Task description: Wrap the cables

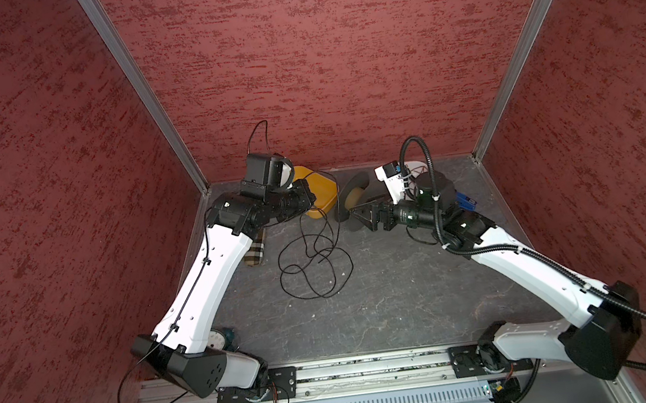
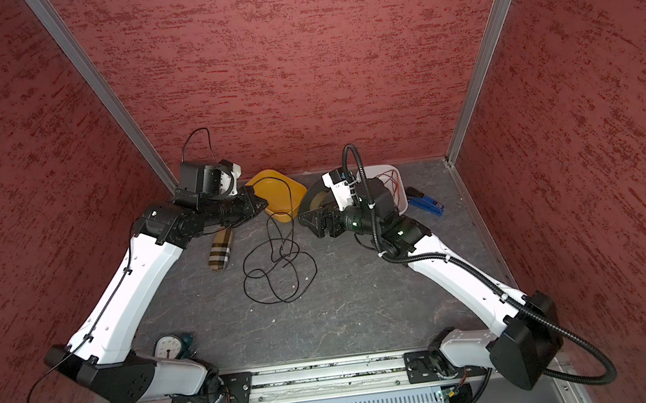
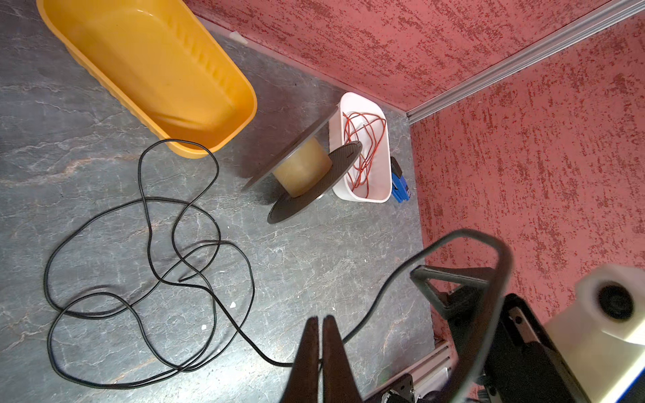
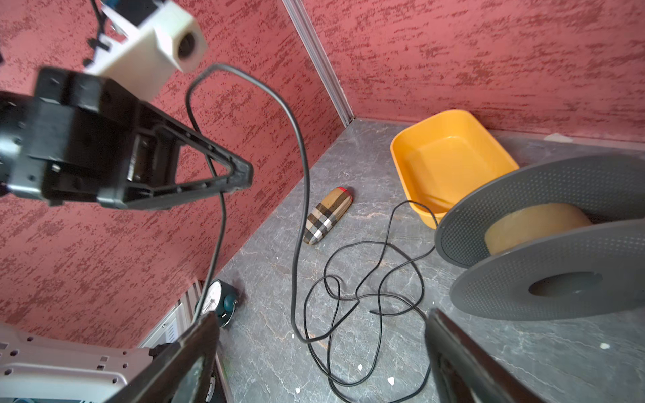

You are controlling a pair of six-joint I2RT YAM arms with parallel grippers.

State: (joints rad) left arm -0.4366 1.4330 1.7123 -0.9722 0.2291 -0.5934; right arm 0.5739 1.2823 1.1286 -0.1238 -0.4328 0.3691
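left fingers [image 3: 309, 349] pinched tight on the black cable [image 3: 145, 199], and the grip is up off the desk [image 3: 314, 261]. From the pinch one strand arcs up into a loop above the fingertips, then drops to the desk. A second strand hangs down from them.

The rest of the cable is a loose tangle of overlapping loops flat on the desk, below the left fingers and between them and the right fingers [image 4: 188, 359]. One free end shows inside the tangle. None of it is on the spool [image 3: 302, 171].

right fingers are spread wide with nothing between them, and they point toward the left fingers.

The spool (grey flanges, tan core, bare) is tipped on its flange edges just ahead of the right fingers, off to one side of the gap. Can't tell if a fingertip touches the flange.

- yellow tub [image 3: 157, 69]: just past the left fingertips; a cable loop runs by its rim.
- white bin [image 3: 363, 193] with red wires [image 3: 363, 139]: behind the spool, on the far side from the left fingers.
- plaid case [image 4: 326, 216]: on the desk under the left arm.
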